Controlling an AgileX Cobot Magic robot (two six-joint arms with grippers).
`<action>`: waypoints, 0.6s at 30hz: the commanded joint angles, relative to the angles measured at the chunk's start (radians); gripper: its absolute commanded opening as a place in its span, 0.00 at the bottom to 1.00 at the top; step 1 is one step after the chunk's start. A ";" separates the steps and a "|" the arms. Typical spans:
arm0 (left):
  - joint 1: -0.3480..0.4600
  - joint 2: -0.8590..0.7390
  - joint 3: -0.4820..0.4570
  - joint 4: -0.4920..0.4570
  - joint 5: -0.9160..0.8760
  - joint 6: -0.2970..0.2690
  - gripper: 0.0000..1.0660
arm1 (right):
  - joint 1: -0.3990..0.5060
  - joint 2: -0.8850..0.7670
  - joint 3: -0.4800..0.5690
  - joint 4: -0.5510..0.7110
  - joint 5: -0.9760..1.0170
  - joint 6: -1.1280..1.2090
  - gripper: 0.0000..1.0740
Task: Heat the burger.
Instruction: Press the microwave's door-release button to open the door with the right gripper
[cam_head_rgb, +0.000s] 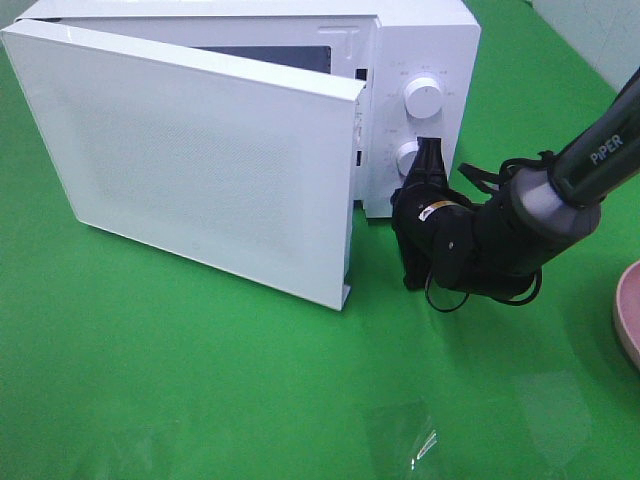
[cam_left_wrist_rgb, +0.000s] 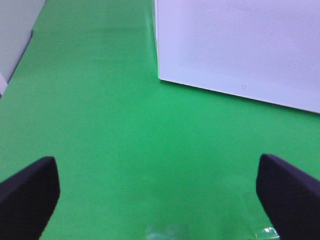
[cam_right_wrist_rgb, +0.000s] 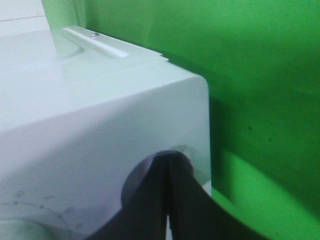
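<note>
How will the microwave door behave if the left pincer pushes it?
The door stands ajar, so it probably swings easily on its hinge. It looks rigid and flat, unlikely to flex. Its smooth face may let a push slide off.

white microwave (cam_head_rgb: 200, 170), green table (cam_head_rgb: 200, 390), black right claw (cam_head_rgb: 430, 152)

We cannot see the burger in any view. The white microwave (cam_head_rgb: 432, 40) has its door (cam_head_rgb: 200, 165) partly open, screening most of the cavity.

The right gripper (cam_head_rgb: 428, 152) is pointing toward eleven o'clock, jaws pressed together, while the left gripper (cam_left_wrist_rgb: 160, 200) is gaping wide.
</note>
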 joint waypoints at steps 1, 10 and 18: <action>-0.003 -0.017 0.003 0.002 -0.015 0.001 0.96 | -0.035 -0.002 -0.087 -0.044 -0.194 -0.013 0.00; -0.003 -0.017 0.003 0.002 -0.015 0.001 0.96 | -0.035 -0.017 -0.085 -0.042 -0.164 -0.013 0.00; -0.003 -0.017 0.003 0.002 -0.015 0.001 0.96 | -0.007 -0.047 -0.045 -0.040 -0.098 0.001 0.00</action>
